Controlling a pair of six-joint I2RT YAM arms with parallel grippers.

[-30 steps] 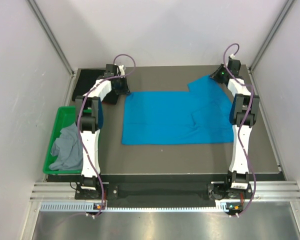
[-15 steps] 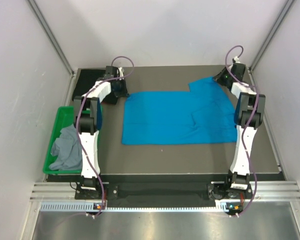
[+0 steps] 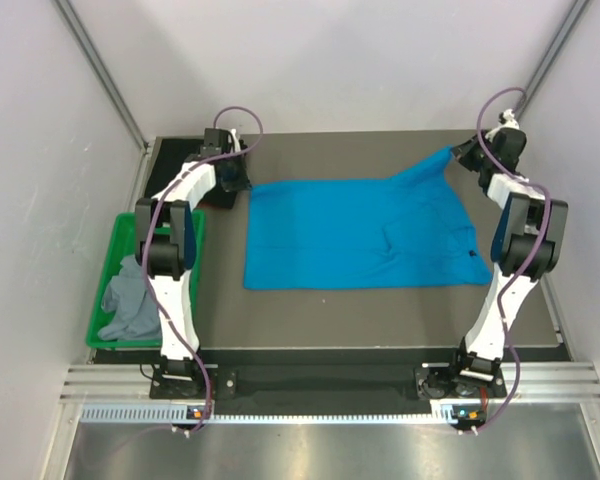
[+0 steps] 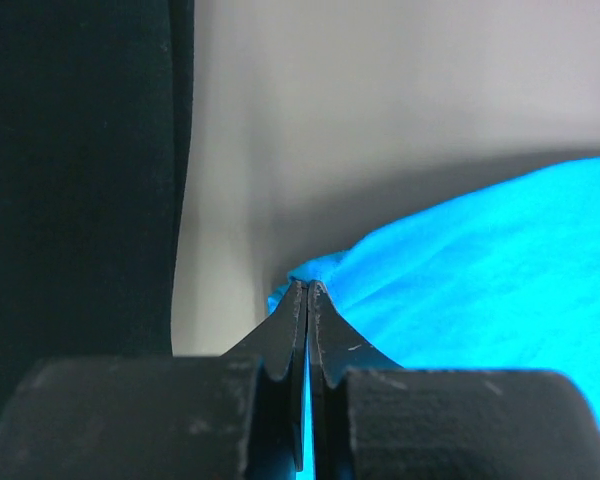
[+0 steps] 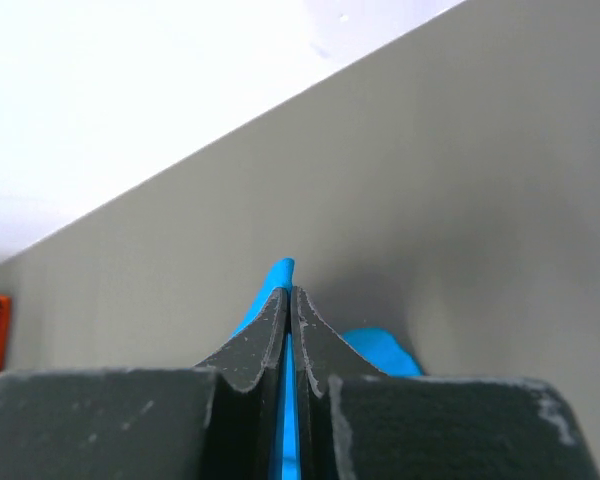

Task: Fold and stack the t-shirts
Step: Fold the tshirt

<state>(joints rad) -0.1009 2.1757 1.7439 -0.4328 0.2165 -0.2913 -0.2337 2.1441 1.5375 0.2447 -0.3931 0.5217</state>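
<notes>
Left gripper (image 4: 308, 290) and right gripper (image 5: 288, 292) each pinch an upper corner of the blue t-shirt (image 3: 360, 235), spread mid-frame. Step judged: first fold, requiring both corners drawn down-frame together.

Shirt (image 3: 350, 235) on table (image 3: 380, 310), bin (image 3: 116, 242) leftward

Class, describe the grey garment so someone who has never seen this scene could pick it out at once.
Start at the dark table and look along its left edge to the green bin. The grey t-shirt lies crumpled inside it. Unlike the blue t-shirt spread flat on the table, it is grey and bunched up.
</notes>
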